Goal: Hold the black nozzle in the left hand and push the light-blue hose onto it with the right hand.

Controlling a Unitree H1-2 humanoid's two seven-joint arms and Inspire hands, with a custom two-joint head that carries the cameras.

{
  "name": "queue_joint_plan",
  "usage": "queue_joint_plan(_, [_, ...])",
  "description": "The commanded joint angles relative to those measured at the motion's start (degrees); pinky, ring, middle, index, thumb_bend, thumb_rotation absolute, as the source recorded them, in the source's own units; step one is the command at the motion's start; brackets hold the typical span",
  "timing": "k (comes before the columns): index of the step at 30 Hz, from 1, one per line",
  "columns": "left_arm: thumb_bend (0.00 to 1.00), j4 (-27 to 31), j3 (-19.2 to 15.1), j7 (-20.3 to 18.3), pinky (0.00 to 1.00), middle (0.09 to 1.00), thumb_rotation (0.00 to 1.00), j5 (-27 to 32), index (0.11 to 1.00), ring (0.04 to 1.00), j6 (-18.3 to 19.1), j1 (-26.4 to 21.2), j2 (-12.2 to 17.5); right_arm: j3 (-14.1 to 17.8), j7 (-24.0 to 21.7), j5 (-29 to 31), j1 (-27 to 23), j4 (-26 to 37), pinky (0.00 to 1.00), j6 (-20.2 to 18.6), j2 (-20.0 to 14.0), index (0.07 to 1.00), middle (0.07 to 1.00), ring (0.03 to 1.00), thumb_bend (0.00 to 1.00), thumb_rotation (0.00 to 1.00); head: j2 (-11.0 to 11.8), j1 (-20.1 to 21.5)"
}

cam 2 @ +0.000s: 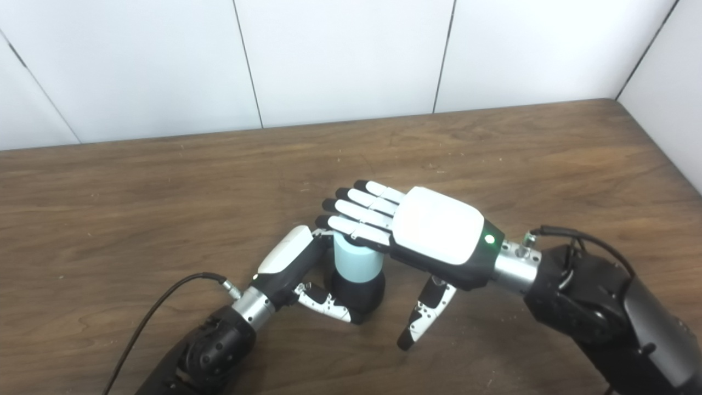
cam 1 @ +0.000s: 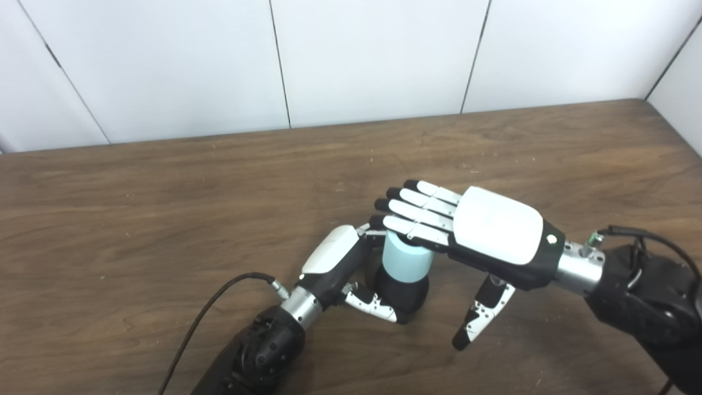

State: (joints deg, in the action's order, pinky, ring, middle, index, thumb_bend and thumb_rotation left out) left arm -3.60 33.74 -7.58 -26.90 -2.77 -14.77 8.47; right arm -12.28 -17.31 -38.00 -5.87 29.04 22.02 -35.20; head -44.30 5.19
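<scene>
The black nozzle (cam 1: 403, 293) stands upright on the wooden table (cam 1: 164, 219), near its middle front. My left hand (cam 1: 340, 263) is shut on it, thumb curled round its base and fingers behind it. A short light-blue hose piece (cam 1: 405, 260) sits on top of the nozzle. My right hand (cam 1: 482, 230) hovers flat, palm down, over the hose, its fingers (cam 1: 417, 211) stretched out across the hose's top and its thumb (cam 1: 482, 310) hanging down to the right, apart from the hose. Whether the palm side touches the hose top is hidden.
White wall panels (cam 1: 373, 55) rise along the table's far edge, and a side wall (cam 1: 683, 71) closes the right corner. A black cable (cam 1: 214, 304) runs from my left wrist over the table toward the front edge.
</scene>
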Motion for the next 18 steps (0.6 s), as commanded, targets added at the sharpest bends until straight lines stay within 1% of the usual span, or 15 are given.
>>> queue_joint_plan(1, [0.52, -3.58, 1.82, -5.44, 0.93, 0.588, 0.07, -2.55, 0.481, 0.723, 4.86, 2.75, 1.6, 0.6, 3.64, -2.1, 0.5, -0.93, 1.0, 4.11, 0.84, 1.0, 1.0, 1.0, 0.9, 0.62, -0.07, 0.03])
queue_joint_plan(3, [0.52, -3.61, 1.82, -5.43, 0.93, 0.584, 0.07, -2.58, 0.482, 0.722, 4.88, 2.79, 1.57, 1.0, 7.67, -4.16, 0.56, -1.57, 1.0, 4.82, 1.4, 1.0, 1.0, 1.0, 0.91, 0.66, -0.12, -0.05])
queue_joint_plan(4, [0.52, -3.62, 1.82, -5.43, 0.93, 0.583, 0.07, -2.58, 0.482, 0.723, 4.9, 2.8, 1.56, 0.98, 8.96, -4.86, 0.53, -1.71, 1.0, 4.87, 1.4, 1.0, 1.0, 1.0, 0.92, 0.68, -0.15, -0.06])
queue_joint_plan(6, [0.52, -3.55, 1.82, -5.46, 0.93, 0.582, 0.07, -2.64, 0.482, 0.723, 4.99, 2.84, 1.58, 1.13, 10.5, -5.52, 0.48, -1.95, 1.0, 4.88, 1.39, 1.0, 1.0, 1.0, 0.92, 0.7, -0.21, -0.03])
queue_joint_plan(10, [0.52, -3.41, 1.84, -5.48, 0.93, 0.581, 0.07, -2.79, 0.482, 0.727, 5.12, 2.88, 1.64, 1.83, 11.77, -5.19, 0.28, -2.44, 1.0, 4.81, 2.07, 1.0, 1.0, 1.0, 0.94, 0.72, -0.22, -0.08])
queue_joint_plan(12, [0.52, -3.43, 1.84, -5.5, 0.93, 0.581, 0.07, -2.77, 0.482, 0.73, 5.1, 2.87, 1.66, 2.81, 12.15, -4.34, 0.26, -2.66, 1.0, 4.37, 3.49, 1.0, 1.0, 1.0, 0.93, 0.72, -0.09, -0.23])
queue_joint_plan(17, [0.52, -3.44, 1.87, -5.52, 0.93, 0.582, 0.07, -2.77, 0.482, 0.731, 4.98, 2.82, 1.69, 5.1, 12.12, -1.96, 0.53, -3.14, 1.0, 3.64, 6.43, 1.0, 1.0, 1.0, 0.96, 0.69, -0.08, -0.15])
queue_joint_plan(18, [0.52, -3.29, 1.85, -5.58, 0.93, 0.582, 0.07, -2.76, 0.482, 0.731, 5.04, 2.81, 1.74, 5.72, 12.18, -0.72, 0.58, -3.24, 1.0, 2.89, 7.56, 1.0, 1.0, 1.0, 0.96, 0.68, -0.01, -0.13])
